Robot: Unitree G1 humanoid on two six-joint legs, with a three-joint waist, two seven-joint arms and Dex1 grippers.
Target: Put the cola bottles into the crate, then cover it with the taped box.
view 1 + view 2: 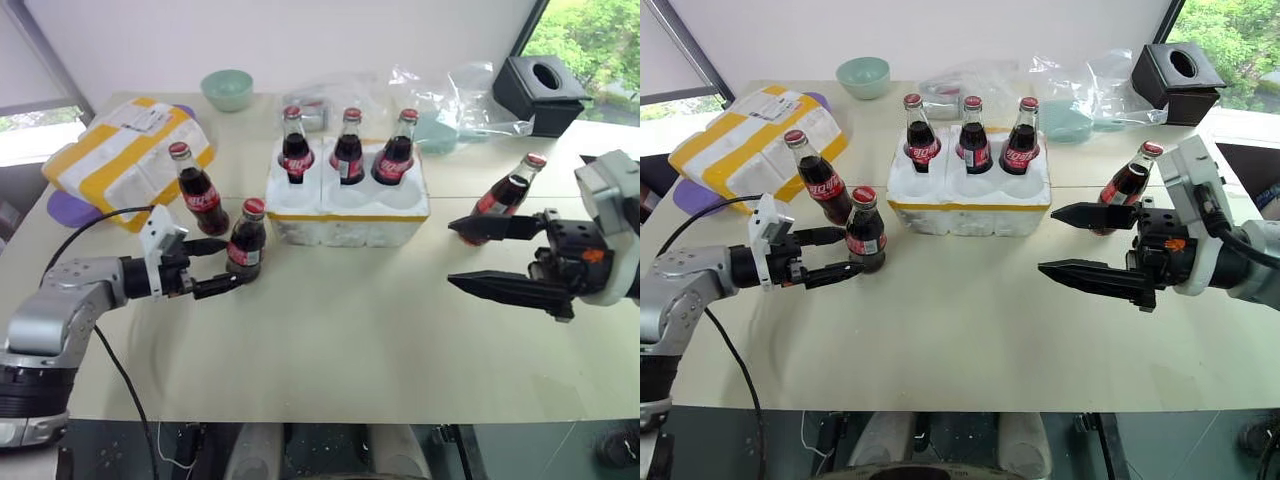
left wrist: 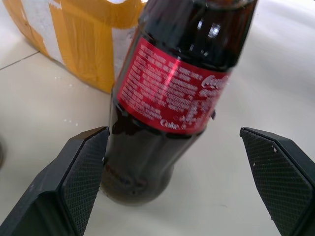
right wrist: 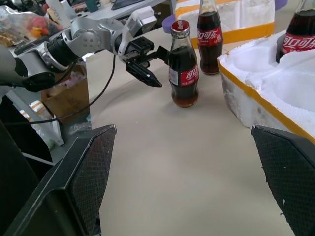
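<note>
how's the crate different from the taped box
The crate is a low block with round wells holding three bottles and one thin yellow band; the taped box is closed, wrapped in wide yellow bands and carries a paper label. The crate sits mid-table, the taped box at the left. Both are white foam.

Beyond the right end effector [image 1: 478, 255], its upper finger hides the lower part of a cola bottle [image 1: 511, 188]; its label is unreadable.

three cola bottles [image 1: 347, 146] in crate [image 1: 345, 210] — three outside
</note>
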